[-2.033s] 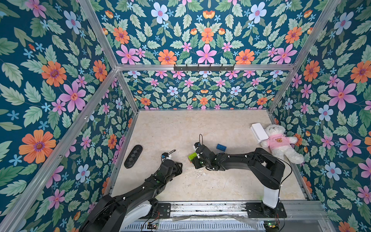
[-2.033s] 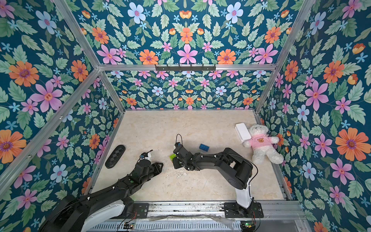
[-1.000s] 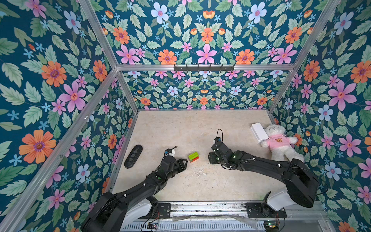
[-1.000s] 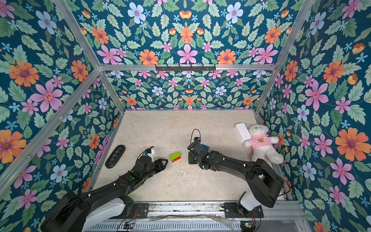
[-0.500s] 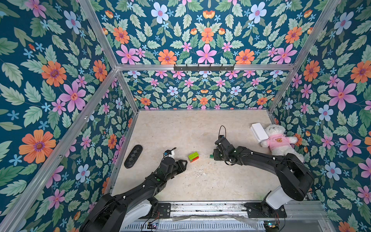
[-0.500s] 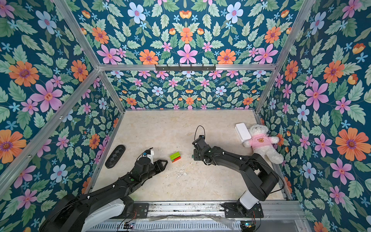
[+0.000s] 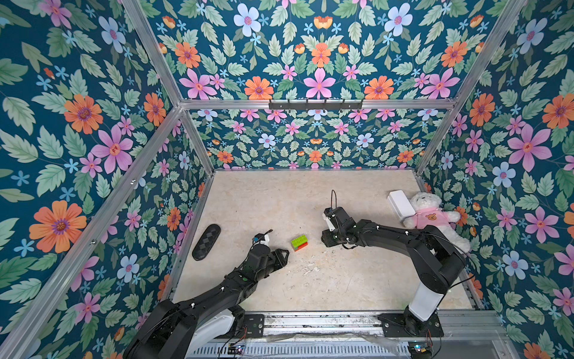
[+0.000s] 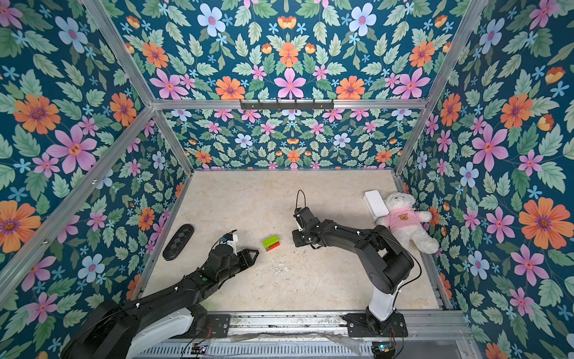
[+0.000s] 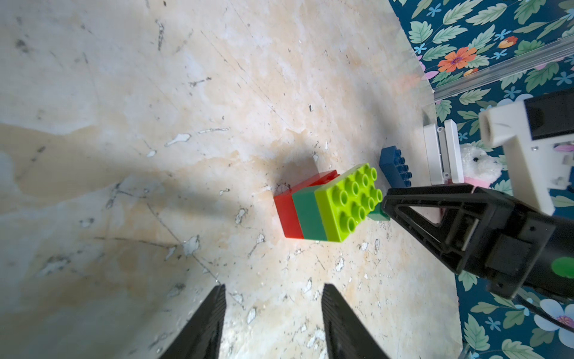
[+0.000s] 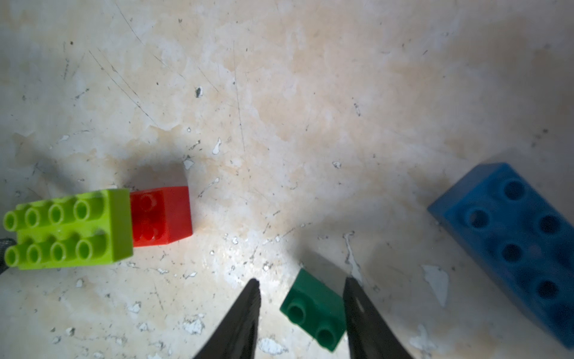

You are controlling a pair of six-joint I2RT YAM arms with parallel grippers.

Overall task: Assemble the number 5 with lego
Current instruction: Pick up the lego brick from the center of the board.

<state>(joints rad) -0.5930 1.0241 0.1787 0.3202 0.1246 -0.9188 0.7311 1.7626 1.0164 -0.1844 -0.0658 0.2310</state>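
Near the middle of the floor (image 7: 279,202), in both top views, stands the partial stack (image 7: 299,242): a red brick at the bottom, a dark-green layer on it and a lime brick on top, studs up. That looks like three of the five layers of the number 5 joined, so the job is somewhat past halfway.

Two pieces lie loose. The small dark-green brick (image 10: 313,314) sits flat on the floor between the fingers of the right gripper (image 10: 302,281). The jaws stand apart on either side of it, one finger at or against its edge and a clear gap at the other, so it is straddled and not yet clamped. The blue brick (image 10: 512,236) lies just beyond it, studs up. It shows in neither top view, where the right arm appears to cover that spot, to the right of the stack.

Lower left of the stack, the left gripper (image 7: 284,253) points toward it with its jaws apart and nothing between them, near the stack but not touching it.

What is left, by my reading: seat the dark-green brick on the lime studs, then press the blue one on top. A teddy (image 7: 430,214) and a white box (image 7: 400,203) lie at the right edge, well apart from the work
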